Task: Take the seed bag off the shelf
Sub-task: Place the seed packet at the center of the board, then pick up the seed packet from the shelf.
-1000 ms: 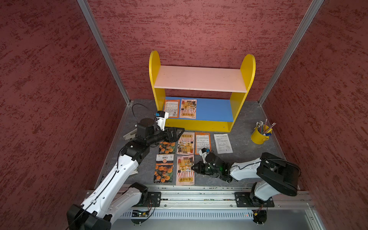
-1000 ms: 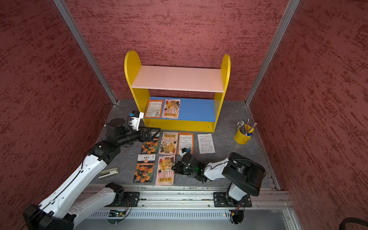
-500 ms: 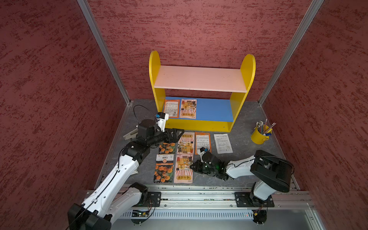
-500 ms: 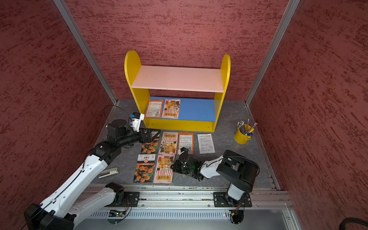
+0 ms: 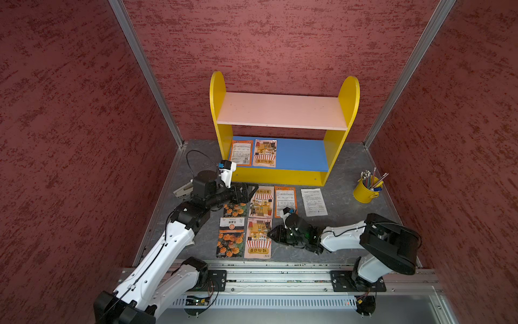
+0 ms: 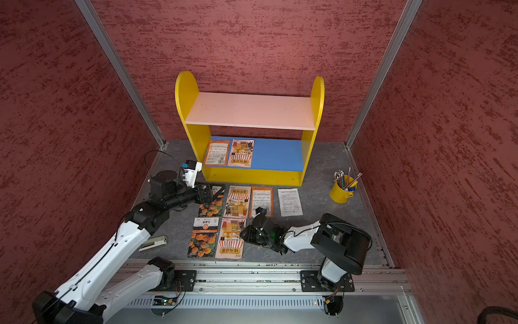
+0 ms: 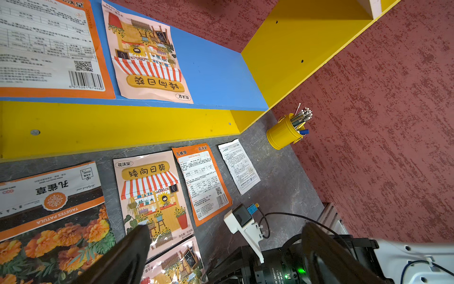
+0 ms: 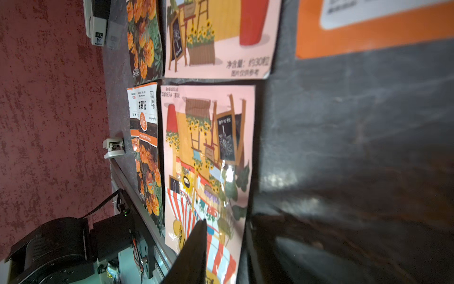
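Two seed bags lie flat on the blue board (image 5: 302,157) of the shelf (image 5: 280,110), both at its left end in both top views. One is an orange bag (image 5: 241,153) with its printed back up, and just beside it on the right is a sunflower bag (image 5: 265,153). The left wrist view shows the same pair, with their front edges at the board's lip.

On the floor (image 5: 344,224) in front of the shelf, six more bags lie in two rows. The far row, left to right, has a marigold bag (image 5: 235,209), a stall bag (image 5: 262,202), an orange-backed bag (image 5: 285,200) and a white bag (image 5: 314,202). The near row has a second marigold bag (image 5: 231,238) and a near stall bag (image 5: 258,238).

The left gripper (image 5: 252,192) hovers over the far marigold bag, just in front of the shelf's yellow base, with its jaws wide apart and nothing between them.

The right gripper (image 5: 271,234) sits low at the right edge of the near stall bag. In the right wrist view one of its fingers (image 8: 196,246) is over the striped print and the other is beside the bag's edge. A narrow gap shows between them — the jaws stand a little apart, and the bag lies flat on the floor.

A yellow cup (image 5: 363,192) of pencils stands right of the shelf, well apart from both arms — a stapler (image 6: 154,242) lies by the left arm
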Robot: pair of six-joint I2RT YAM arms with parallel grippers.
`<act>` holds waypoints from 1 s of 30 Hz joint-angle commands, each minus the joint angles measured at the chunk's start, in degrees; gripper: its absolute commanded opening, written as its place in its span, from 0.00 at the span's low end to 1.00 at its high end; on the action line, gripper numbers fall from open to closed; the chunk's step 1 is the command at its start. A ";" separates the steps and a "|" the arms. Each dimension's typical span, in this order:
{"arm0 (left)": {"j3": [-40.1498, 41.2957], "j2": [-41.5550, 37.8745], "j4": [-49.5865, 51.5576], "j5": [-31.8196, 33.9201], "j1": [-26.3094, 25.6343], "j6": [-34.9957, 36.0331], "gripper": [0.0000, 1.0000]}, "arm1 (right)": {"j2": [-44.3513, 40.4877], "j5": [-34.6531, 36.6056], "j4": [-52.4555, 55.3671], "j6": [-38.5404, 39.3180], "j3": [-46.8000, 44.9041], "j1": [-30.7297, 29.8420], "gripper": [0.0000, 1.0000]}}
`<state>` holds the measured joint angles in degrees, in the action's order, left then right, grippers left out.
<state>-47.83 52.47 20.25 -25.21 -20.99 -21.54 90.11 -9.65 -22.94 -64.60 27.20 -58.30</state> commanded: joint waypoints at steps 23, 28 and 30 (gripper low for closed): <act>-0.11 0.60 1.11 1.39 1.35 1.32 1.00 | -36.27 -2.15 34.39 25.41 3.71 6.86 0.93; -2.41 4.07 0.47 1.08 1.38 1.08 1.00 | -35.59 -0.75 36.87 29.41 8.02 8.26 0.98; -3.22 5.16 0.18 0.83 1.39 0.92 1.00 | -34.40 1.45 38.55 31.85 10.65 8.67 0.98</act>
<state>-48.58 56.84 21.98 -24.10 -20.12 -21.12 54.96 -10.70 13.15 -37.47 33.95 -50.37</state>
